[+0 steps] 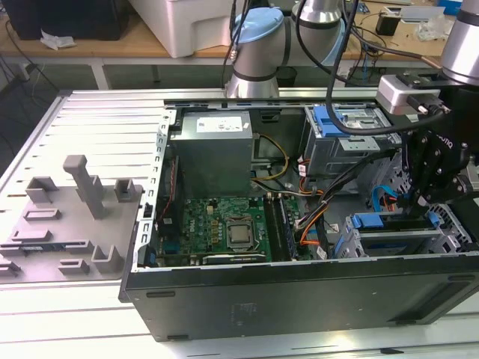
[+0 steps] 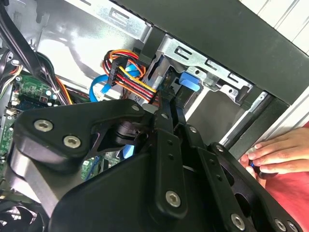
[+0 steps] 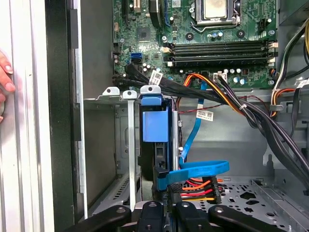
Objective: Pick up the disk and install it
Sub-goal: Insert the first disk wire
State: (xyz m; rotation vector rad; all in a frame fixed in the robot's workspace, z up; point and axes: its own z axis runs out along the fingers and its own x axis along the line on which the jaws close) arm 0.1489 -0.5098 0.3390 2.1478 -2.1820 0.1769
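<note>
while the black computer case point(image 1: 299, 299) lies open on the table point(image 1: 75, 318), the gripper point(image 1: 413, 208) hangs over the silver cage point(image 1: 453, 226) at the exterior view's lower right. the disk point(image 1: 389, 241) sits in that cage, standing on its edge, with its blue frame showing along the top. the gripper's tip meets the top edge of the disk there.

in the second wrist view the gripper point(image 2: 169, 102) has its two black fingers point(image 2: 162, 126) drawn close together, side by side, and they look clamped on the thin edge of the disk. in the first wrist view the disk point(image 3: 155, 121) is seen edge-on, a blue and dark strip standing in a slot beside thin silver rails point(image 3: 131, 145). just beside it hang a flat blue cable point(image 3: 200, 169) and a bunch of red, orange and yellow wires point(image 3: 203, 186).

in the exterior view the green board point(image 1: 224, 224) lies in the middle of the case, and the big grey power box point(image 1: 213, 149) sits just above it in the frame. in the wrist views a person's hand point(image 2: 280, 152) shows just outside the case, near the cage. grey plastic blocks point(image 1: 82, 191) stand on the table at the exterior view's left, apart from the case.
</note>
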